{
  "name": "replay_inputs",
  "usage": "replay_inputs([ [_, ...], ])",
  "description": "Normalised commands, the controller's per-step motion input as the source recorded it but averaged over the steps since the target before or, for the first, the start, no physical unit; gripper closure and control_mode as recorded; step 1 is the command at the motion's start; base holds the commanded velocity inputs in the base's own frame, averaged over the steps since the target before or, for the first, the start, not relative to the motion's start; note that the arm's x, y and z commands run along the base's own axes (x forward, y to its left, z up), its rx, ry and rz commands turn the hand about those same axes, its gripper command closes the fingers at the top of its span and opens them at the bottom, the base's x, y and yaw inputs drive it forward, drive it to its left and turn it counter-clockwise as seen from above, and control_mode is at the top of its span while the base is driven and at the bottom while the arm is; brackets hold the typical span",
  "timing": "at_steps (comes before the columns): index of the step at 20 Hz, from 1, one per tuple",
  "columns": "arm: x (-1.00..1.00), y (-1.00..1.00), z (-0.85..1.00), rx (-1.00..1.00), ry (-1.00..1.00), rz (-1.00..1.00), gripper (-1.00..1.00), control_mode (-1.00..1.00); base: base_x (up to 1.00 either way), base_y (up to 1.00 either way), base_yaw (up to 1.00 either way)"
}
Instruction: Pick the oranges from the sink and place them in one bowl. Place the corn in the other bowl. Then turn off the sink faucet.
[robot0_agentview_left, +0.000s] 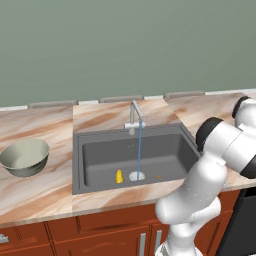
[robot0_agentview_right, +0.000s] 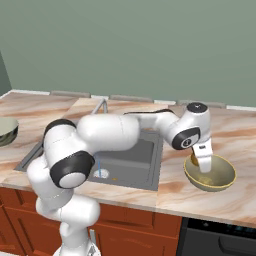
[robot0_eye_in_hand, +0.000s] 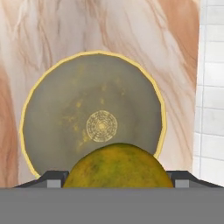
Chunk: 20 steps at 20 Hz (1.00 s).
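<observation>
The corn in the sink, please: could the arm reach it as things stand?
Probably not straight away. The pincer is shut on an orange above the olive bowl, so it must release first. The corn lies uncovered beside the drain.

Orange (robot0_eye_in_hand: 117, 166) between the gripper (robot0_agentview_right: 204, 167) fingers, above olive bowl (robot0_agentview_right: 220, 183).
I see corn (robot0_agentview_left: 119, 176) and a second orange (robot0_agentview_left: 158, 176) in sink (robot0_agentview_left: 100, 160); faucet (robot0_agentview_left: 135, 116) running; pale bowl (robot0_agentview_left: 25, 157) left.

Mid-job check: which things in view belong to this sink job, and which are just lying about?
Job:
- orange between the tool fingers, above the olive bowl
- second orange and corn in the sink
- grey-green bowl
- faucet, water running

Lying about:
- dark appliance front under the counter
</observation>
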Motion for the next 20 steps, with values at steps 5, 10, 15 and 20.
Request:
replay_inputs([
  [5,0.0,-0.23,-0.1,0.08,0.04,-0.02,1.0,-1.0,0.0,0.0,0.0],
  [10,0.0,-0.14,-0.1,0.07,0.01,0.0,1.0,-1.0,0.0,0.0,0.0],
  [15,0.02,-0.14,-0.21,0.03,0.03,0.0,1.0,-1.0,0.0,0.0,0.0],
  [20,0.16,-0.03,-0.29,0.04,0.04,0.0,1.0,-1.0,0.0,0.0,0.0],
])
